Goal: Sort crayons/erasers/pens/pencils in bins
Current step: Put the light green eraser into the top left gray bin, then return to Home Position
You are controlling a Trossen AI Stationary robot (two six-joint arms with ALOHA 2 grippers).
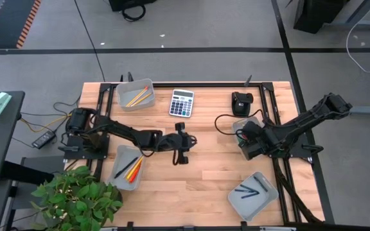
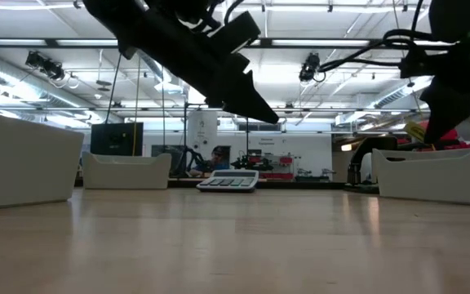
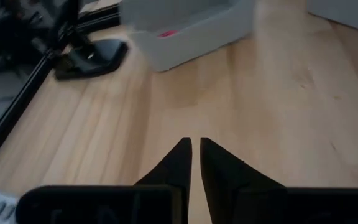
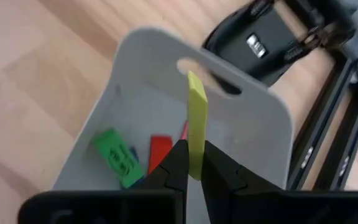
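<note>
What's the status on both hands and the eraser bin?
Right hand shut on yellow eraser, above eraser bin. Left hand empty, fingers nearly together, mid-table. Nothing in the way.

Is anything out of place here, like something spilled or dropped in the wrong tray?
Nothing stands out. The right gripper holds a yellow eraser upright over the bin with green and red erasers. The left gripper hangs empty above bare table.

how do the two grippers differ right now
The right gripper pinches a yellow eraser above the eraser bin; the left gripper holds nothing, its fingers nearly together. The right one hangs over that bin at the table's right side; the left one is over bare wood near the table middle. Both are dark two-finger grippers.
</note>
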